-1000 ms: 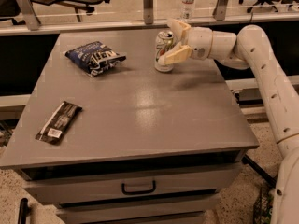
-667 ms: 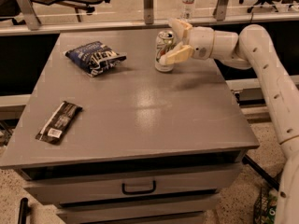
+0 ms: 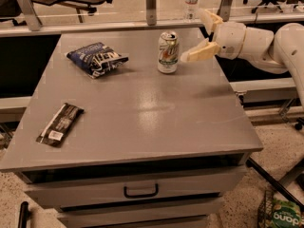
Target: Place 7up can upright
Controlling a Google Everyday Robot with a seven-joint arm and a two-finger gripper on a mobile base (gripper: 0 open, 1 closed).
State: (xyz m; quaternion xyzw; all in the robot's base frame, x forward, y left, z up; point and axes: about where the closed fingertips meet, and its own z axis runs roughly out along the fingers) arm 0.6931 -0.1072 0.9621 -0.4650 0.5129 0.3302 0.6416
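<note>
Standing on its flat bottom so it won't roll, the 7up can [image 3: 167, 52] sits near the back of the grey table [image 3: 142, 122]. The gripper [image 3: 202, 36] hangs just beside it, fingers [image 3: 197, 55] wide apart, holding nothing.

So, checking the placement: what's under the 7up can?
The silver-green aluminium 7up can stands upright on the grey table top; its base covers the contact patch. The open cream end effector is close beside it.
</note>
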